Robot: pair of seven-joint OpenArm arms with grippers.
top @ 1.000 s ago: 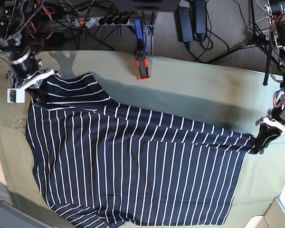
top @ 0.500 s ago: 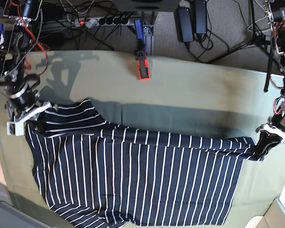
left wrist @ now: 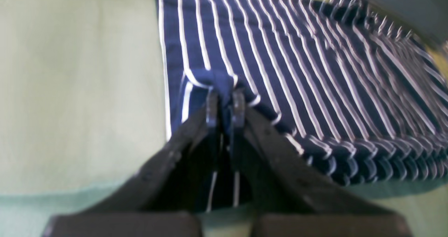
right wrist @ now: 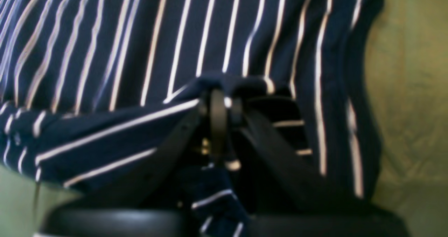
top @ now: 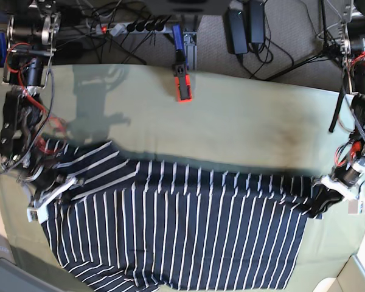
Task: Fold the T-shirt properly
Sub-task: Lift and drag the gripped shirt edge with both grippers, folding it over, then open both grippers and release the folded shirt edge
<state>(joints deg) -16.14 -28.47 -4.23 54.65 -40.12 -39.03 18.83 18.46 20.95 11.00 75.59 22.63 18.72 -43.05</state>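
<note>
Olive cloth [top: 243, 115] under T-shirt [top: 182, 231].

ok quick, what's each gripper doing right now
Left gripper: shut on an edge of the T-shirt.
Right gripper: shut on a bunched fold of the T-shirt.

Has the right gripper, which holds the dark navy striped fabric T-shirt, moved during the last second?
Yes. The right gripper, shut on the dark navy striped fabric T-shirt, moved toward the camera, away from the red clamp.
</note>
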